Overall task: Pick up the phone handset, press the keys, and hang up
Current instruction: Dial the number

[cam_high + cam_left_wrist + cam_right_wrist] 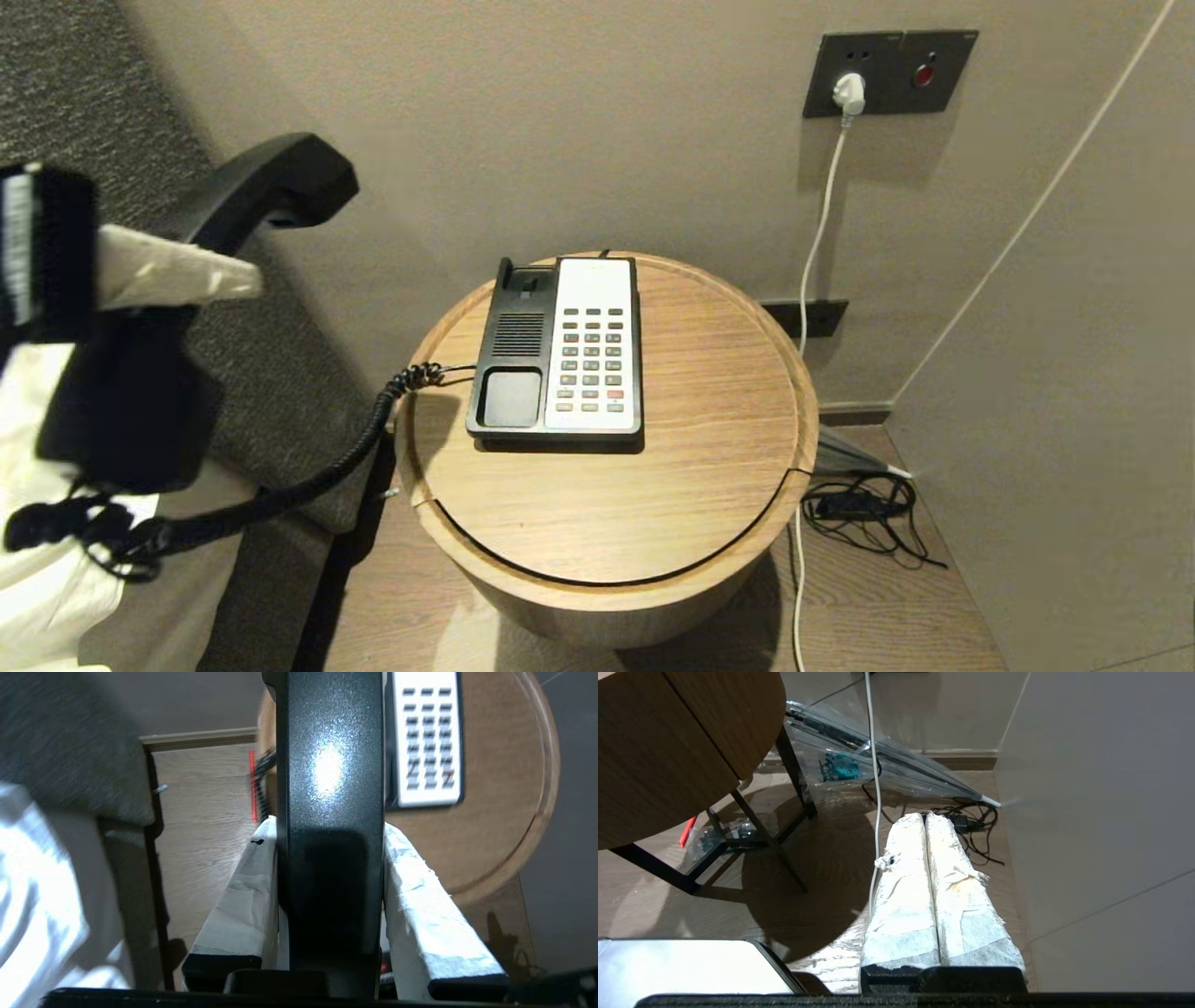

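Note:
The black and white phone base (557,350) sits on the round wooden table (691,485), its handset cradle empty. My left gripper (191,271) is shut on the black handset (271,187) and holds it raised at the far left, off the table. In the left wrist view the handset (329,788) runs between the white-wrapped fingers (243,896), with the keypad (427,737) beyond. The coiled cord (308,481) hangs from the handset to the base. My right gripper (925,819) is shut and empty, low beside the table near the floor, out of the head view.
A wall socket (887,73) with a white plug and cable (817,233) is at the back right. Black cables (864,513) and a clear umbrella (887,760) lie on the floor by the wall. A dark padded headboard (121,112) stands at the left.

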Controlling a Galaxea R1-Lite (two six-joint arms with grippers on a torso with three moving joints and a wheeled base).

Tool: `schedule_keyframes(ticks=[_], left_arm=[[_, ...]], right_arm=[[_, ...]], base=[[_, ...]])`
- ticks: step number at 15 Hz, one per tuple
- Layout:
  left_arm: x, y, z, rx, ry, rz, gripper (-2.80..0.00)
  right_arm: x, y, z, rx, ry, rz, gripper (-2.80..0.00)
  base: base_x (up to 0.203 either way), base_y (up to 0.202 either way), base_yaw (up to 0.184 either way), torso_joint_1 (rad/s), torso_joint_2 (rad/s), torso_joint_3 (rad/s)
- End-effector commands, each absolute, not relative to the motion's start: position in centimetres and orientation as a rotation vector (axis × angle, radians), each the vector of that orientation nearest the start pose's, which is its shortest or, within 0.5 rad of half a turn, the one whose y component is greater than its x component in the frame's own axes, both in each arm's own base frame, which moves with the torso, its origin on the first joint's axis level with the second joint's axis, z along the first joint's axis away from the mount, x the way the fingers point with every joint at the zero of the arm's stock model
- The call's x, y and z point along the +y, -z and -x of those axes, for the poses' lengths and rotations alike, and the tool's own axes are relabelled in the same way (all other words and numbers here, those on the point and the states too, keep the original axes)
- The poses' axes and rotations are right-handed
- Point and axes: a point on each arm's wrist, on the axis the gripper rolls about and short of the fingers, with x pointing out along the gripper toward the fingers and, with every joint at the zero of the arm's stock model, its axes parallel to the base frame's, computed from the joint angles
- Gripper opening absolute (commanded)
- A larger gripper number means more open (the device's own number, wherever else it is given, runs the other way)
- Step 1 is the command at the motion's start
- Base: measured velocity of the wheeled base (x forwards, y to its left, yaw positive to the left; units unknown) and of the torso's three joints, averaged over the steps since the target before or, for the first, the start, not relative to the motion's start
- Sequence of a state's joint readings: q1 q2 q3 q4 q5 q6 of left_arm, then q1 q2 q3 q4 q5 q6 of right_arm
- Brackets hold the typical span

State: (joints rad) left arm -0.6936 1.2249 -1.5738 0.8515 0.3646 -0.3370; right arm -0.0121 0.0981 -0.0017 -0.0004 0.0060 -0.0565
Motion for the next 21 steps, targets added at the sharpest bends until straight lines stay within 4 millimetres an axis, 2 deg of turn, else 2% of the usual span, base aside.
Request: schedule_keyframes(ticks=[1, 2, 4, 7, 8, 9, 10, 12, 13, 14, 15, 17, 19, 21], left_arm=[[-3.2, -35.7, -5.2, 0.409, 0.256, 0.117, -2.8], [-2.3, -34.9, -4.1, 0.408, 0.262, 0.115, -2.8], [-1.0, -33.7, -2.5, 0.403, 0.261, 0.132, -2.8], [-0.9, -34.1, -2.2, 0.397, 0.319, 0.155, -2.8], [-1.1, -34.5, -2.4, 0.393, 0.334, 0.158, -2.8], [-1.3, -34.5, -2.6, 0.407, 0.363, 0.164, -2.8], [-1.3, -34.3, -2.5, 0.425, 0.394, 0.172, -2.8], [-1.4, -33.7, -2.6, 0.452, 0.396, 0.2, -2.8], [-1.4, -33.6, -2.7, 0.457, 0.39, 0.204, -2.8], [-1.4, -33.6, -2.7, 0.456, 0.393, 0.205, -2.8], [-1.4, -33.6, -2.7, 0.459, 0.391, 0.204, -2.8], [-1.4, -33.5, -2.7, 0.462, 0.389, 0.204, -2.8], [-1.5, -32.9, -2.8, 0.484, 0.386, 0.198, -2.8], [-1.5, -32.7, -2.9, 0.489, 0.383, 0.195, -2.8]], right_arm=[[0.0, -7.8, 1.5, 0.095, 0.007, 0.037, -2.8], [0.0, -7.8, 1.6, 0.113, 0.012, 0.018, -2.8], [0.0, -10.4, 2.4, 0.068, 0.015, 0.015, -2.8], [0.2, -18.0, 6.4, 0.012, -0.026, 0.003, -2.8], [0.2, -20.7, 6.9, 0.012, -0.041, -0.021, -2.8], [0.2, -23.1, 6.0, 0.052, -0.052, -0.056, -2.8], [0.2, -25.6, 4.1, 0.11, -0.063, -0.091, -2.8], [0.2, -30.2, -3.1, 0.272, -0.089, -0.153, -2.8], [0.4, -31.5, -7.2, 0.35, -0.119, -0.179, -2.8], [1.0, -31.9, -11.0, 0.433, -0.164, -0.203, -2.8], [2.2, -31.6, -14.5, 0.526, -0.23, -0.232, -2.8], [7.0, -29.8, -19.5, 0.709, -0.384, -0.266, -2.8], [12.8, -27.9, -22.4, 0.824, -0.504, -0.253, -2.8], [16.9, -26.5, -24.2, 0.865, -0.516, -0.23, -2.8]], base=[[0.0, 0.0, 0.0, 0.0, 0.0, 0.0], [0.0, 0.0, 0.0, 0.0, 0.0, 0.0], [0.0, 0.0, 0.0, 0.0, 0.0, 0.0], [0.0, 0.0, 0.0, 0.0, 0.0, 0.0], [0.0, 0.0, 0.0, 0.0, 0.0, 0.0], [0.0, 0.0, 0.0, 0.0, 0.0, 0.0], [0.0, 0.0, 0.0, 0.0, 0.0, 0.0], [0.0, 0.0, 0.0, 0.0, 0.0, 0.0], [0.0, 0.0, 0.0, 0.0, 0.0, 0.0], [0.0, 0.0, 0.0, 0.0, 0.0, 0.0], [0.0, 0.0, 0.0, 0.0, 0.0, 0.0], [0.0, 0.0, 0.0, 0.0, 0.0, 0.0], [0.0, 0.0, 0.0, 0.0, 0.0, 0.0], [0.0, 0.0, 0.0, 0.0, 0.0, 0.0]])
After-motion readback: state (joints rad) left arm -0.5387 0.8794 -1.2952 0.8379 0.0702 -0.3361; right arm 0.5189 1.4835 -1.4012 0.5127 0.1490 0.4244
